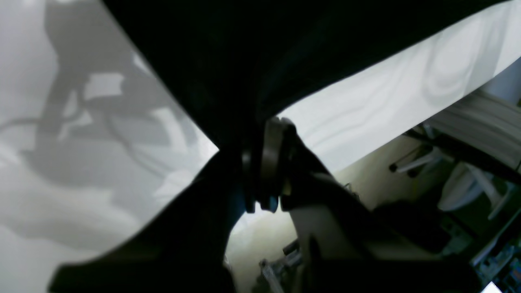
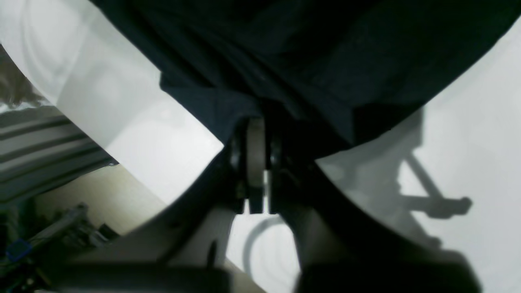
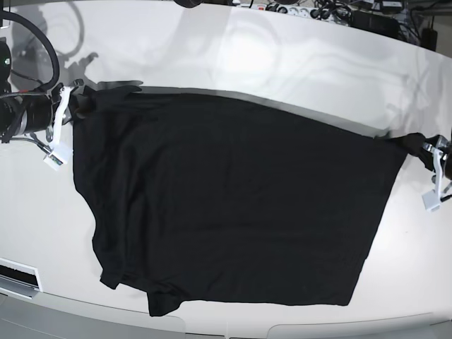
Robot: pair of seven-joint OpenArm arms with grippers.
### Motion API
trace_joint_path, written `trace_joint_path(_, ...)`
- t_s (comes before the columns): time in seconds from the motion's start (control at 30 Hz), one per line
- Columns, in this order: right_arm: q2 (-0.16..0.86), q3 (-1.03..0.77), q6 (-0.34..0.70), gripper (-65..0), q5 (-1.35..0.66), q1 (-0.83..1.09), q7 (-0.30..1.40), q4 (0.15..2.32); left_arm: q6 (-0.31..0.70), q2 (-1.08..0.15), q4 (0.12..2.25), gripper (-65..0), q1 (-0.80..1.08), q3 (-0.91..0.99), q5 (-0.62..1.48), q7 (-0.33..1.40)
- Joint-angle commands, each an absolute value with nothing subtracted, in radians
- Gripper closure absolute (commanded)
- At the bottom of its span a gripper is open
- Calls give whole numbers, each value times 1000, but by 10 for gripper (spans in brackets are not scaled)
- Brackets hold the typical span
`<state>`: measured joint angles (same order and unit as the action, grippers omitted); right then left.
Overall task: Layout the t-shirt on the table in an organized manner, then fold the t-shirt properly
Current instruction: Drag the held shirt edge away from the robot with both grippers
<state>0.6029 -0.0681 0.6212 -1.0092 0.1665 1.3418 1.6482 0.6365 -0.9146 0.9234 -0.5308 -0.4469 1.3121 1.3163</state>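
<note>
Broadly, the plain black soft-fabric short-sleeved t-shirt [image 3: 233, 205] lay spread across the middle of the very large glossy white table [image 3: 282, 63], stretched between the two arms, with its lower part reaching close to the near table edge, where the cloth showed a few overlapping folds at one corner. The left gripper [image 3: 421, 147] sat at the shirt's corner on the right side of the base view, well above the tabletop; in the left wrist view its jaws stood pressed together with the dark cloth [image 1: 228, 61] pinched between them, so it held the t-shirt. The right gripper [image 3: 76, 106] was at the opposite upper corner, on the left side of the base view, its fingers right against the fabric edge [image 2: 252, 65]. In the right wrist view a narrow bright gap showed between its jaws, yet whether they still clamped the cloth could not be told.
</note>
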Motion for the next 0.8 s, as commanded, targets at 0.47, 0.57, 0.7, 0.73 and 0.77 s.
trace_joint_path(0.47, 611, -228, 514, -386, -977, 218, 1174, 1680, 659, -897, 929, 0, -530, -439, 1317, 1279)
trace_joint_path(0.57, 555, -289, 447, -386, -871, 219, 1155, 1674, 659, -897, 929, 0, -530, -439, 1316, 1271)
trace_joint_path(0.7, 440, -324, 413, -386, -810, 219, 1126, 1581, 659, -898, 929, 0, -529, -439, 1314, 1261)
trace_joint_path(0.73, 413, -331, 405, -386, -784, 219, 1100, 1548, 659, -898, 929, 0, -529, -439, 1313, 1261)
trace_joint_path(0.77, 389, -340, 399, -386, -764, 219, 1074, 1513, 659, -898, 929, 0, -529, -439, 1312, 1261)
